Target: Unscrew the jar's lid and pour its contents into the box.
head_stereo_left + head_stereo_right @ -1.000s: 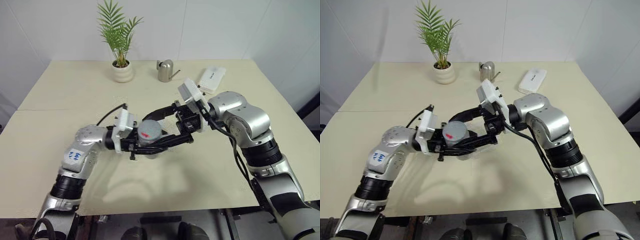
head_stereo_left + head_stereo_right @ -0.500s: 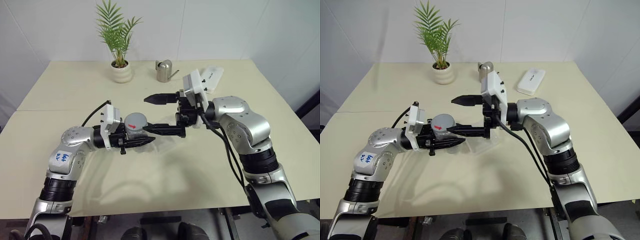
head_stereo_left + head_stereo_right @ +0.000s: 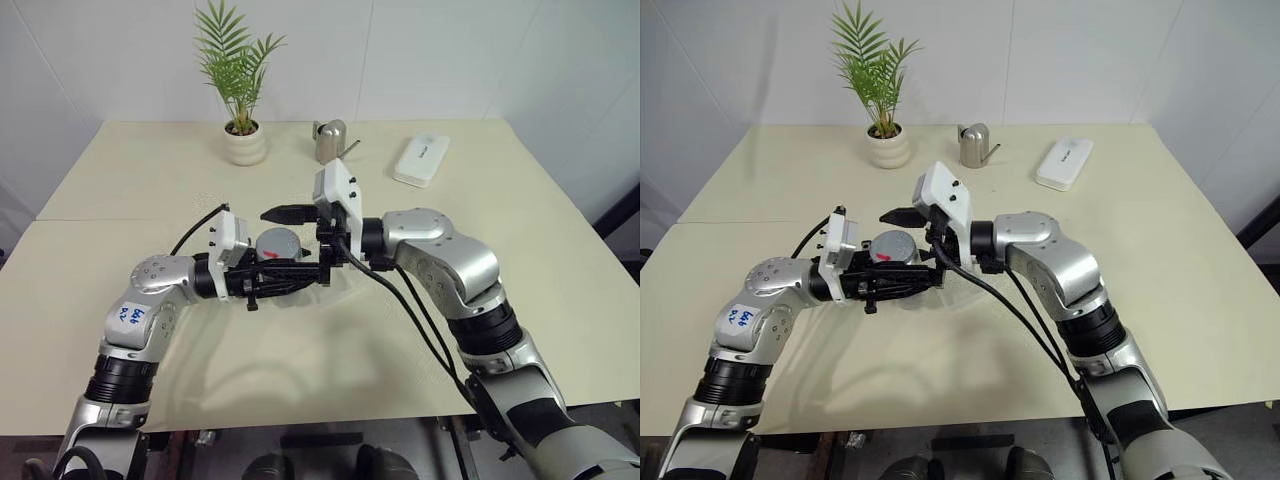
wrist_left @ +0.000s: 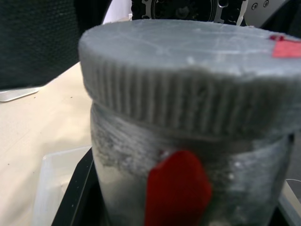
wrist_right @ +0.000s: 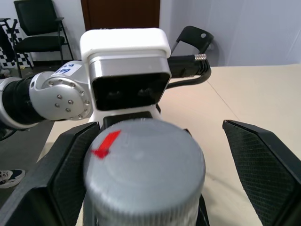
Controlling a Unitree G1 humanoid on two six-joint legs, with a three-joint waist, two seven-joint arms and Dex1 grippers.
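My left gripper (image 3: 283,280) is shut on the jar (image 4: 188,179), a clear jar with a red mark on its side, and holds it upright above the table's middle. The grey ribbed lid (image 3: 278,243), with a red mark on top, sits on the jar. My right gripper (image 5: 157,136) reaches in from the right and is open, with one black finger on each side of the lid and apart from it. The clear box (image 4: 47,179) lies on the table just beneath and beside the jar. The contents are hidden.
A potted palm (image 3: 240,140), a silver watering can (image 3: 330,140) and a white oblong case (image 3: 420,160) stand along the far side of the cream table (image 3: 520,260). The near side of the table is bare.
My right gripper has swung left with its wrist turning, and its open fingers now flank the lid. The left gripper has kept hold of the jar in about the same place.
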